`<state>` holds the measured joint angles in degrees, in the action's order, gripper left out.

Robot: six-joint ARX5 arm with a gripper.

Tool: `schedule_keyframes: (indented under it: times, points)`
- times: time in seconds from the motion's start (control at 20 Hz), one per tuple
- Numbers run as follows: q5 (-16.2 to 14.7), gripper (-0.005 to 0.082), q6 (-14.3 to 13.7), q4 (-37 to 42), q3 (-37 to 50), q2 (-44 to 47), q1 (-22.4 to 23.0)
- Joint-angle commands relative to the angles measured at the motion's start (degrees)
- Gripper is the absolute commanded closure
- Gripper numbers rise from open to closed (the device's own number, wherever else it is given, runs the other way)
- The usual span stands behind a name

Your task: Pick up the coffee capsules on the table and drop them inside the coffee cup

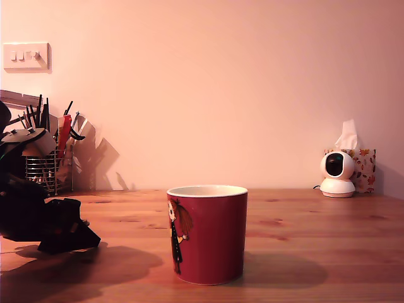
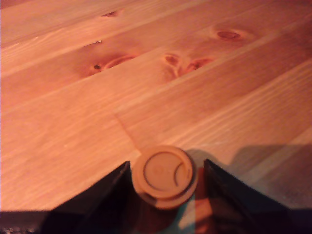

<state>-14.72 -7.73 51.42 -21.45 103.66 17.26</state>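
Note:
The coffee capsule (image 2: 165,176), a small brown round piece with a ringed face, stands on the pine table (image 2: 146,73) between my gripper's (image 2: 166,162) two dark fingers. One finger touches its rim and a thin gap shows at the other, so the gripper is open around it. In the exterior view the black gripper (image 1: 79,235) sits low over the table (image 1: 315,227) at the view's left, and the capsule is hidden there. The dark red coffee cup (image 1: 208,237), with a cream inside and a cartoon figure, stands upright at centre, to the right of the gripper.
A wire mesh utensil holder (image 1: 47,167) stands at the back left against the wall. A white round camera (image 1: 336,175) and a tissue box (image 1: 363,167) stand at the back right. A light switch (image 1: 25,55) is on the wall.

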Motion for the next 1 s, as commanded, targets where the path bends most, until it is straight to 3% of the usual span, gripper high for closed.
schedule_keyframes:
  times: [0.0, 0.3, 0.65, 0.95]
  points:
    - [0.0, 0.0345, -0.28, -0.37, 0.31, 1.73, 0.11]
    - [0.2, 0.0347, -0.26, -0.37, 0.31, 1.73, 0.11]
    - [0.17, 0.0576, -0.24, -0.42, 0.31, 1.73, 0.13]
    - [0.13, 0.0628, -0.15, -0.63, 0.33, 1.57, 0.17]
